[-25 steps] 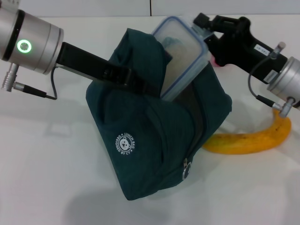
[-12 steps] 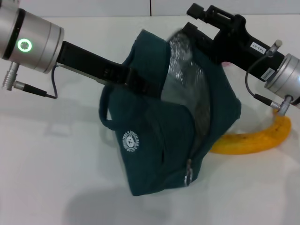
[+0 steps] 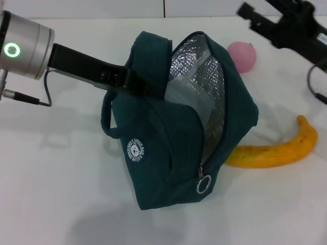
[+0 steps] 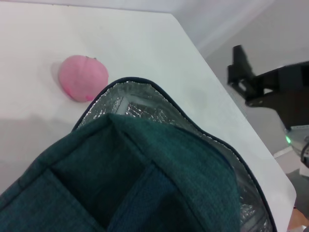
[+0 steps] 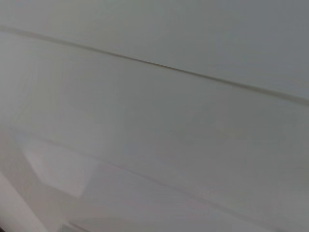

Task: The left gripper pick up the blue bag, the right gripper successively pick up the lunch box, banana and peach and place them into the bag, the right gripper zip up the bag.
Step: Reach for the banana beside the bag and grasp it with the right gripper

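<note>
My left gripper (image 3: pixel 137 84) is shut on the top edge of the blue bag (image 3: pixel 168 153) and holds it tilted above the table. The bag's mouth gapes, showing silver lining (image 4: pixel 145 104). The lunch box (image 3: pixel 187 99) shows only as a pale shape deep inside the bag. Beyond the bag, the pink peach (image 3: pixel 241 56) (image 4: pixel 83 78) rests on the table. The banana (image 3: pixel 276 150) lies on the table to the bag's right. High at the back right, my right gripper (image 3: pixel 259 10) is open and empty, clear of the bag.
The white table (image 3: pixel 61 194) has bare room in front of the bag and to its left. A metal ring zipper pull (image 3: pixel 204 185) hangs at the bag's lower front. The right wrist view holds only a plain pale surface.
The lunch box went from the bag's mouth down inside. My right gripper let it go and pulled back up and to the right, uncovering the peach. The bag settled slightly.
</note>
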